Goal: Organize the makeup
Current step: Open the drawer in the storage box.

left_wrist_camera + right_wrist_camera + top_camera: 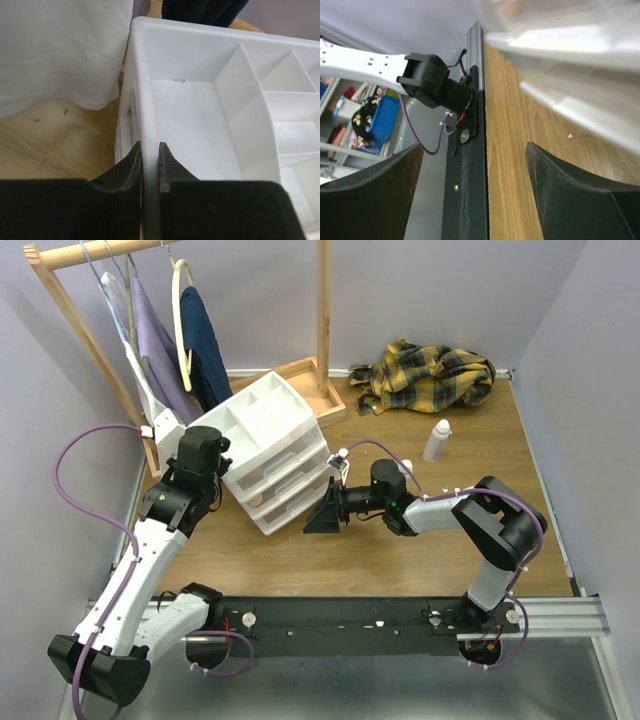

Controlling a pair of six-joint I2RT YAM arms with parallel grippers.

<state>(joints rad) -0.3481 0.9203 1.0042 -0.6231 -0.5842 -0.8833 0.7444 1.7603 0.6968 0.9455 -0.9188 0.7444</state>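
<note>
At the drawer unit's point(270, 440) 9 o'clock corner, the left gripper point(150, 150) is nearly pressed together, pinching the thin white outer wall of the top tray between its two black fingers point(131, 167). One finger is outside the wall and the other is inside the large empty compartment. At 4 o'clock from the unit, low over the table point(400, 560), the right gripper point(322, 510) faces the stacked drawer fronts. Its fingers are spread wide, with nothing between them. The wrist view shows only a blurred translucent drawer edge at its 1 o'clock. One white capped bottle point(437, 440) stands upright on the wood at 2 o'clock from the right gripper, well apart from the drawers. A yellow plaid cloth point(430, 375) lies crumpled beyond it at 12 o'clock.
</note>
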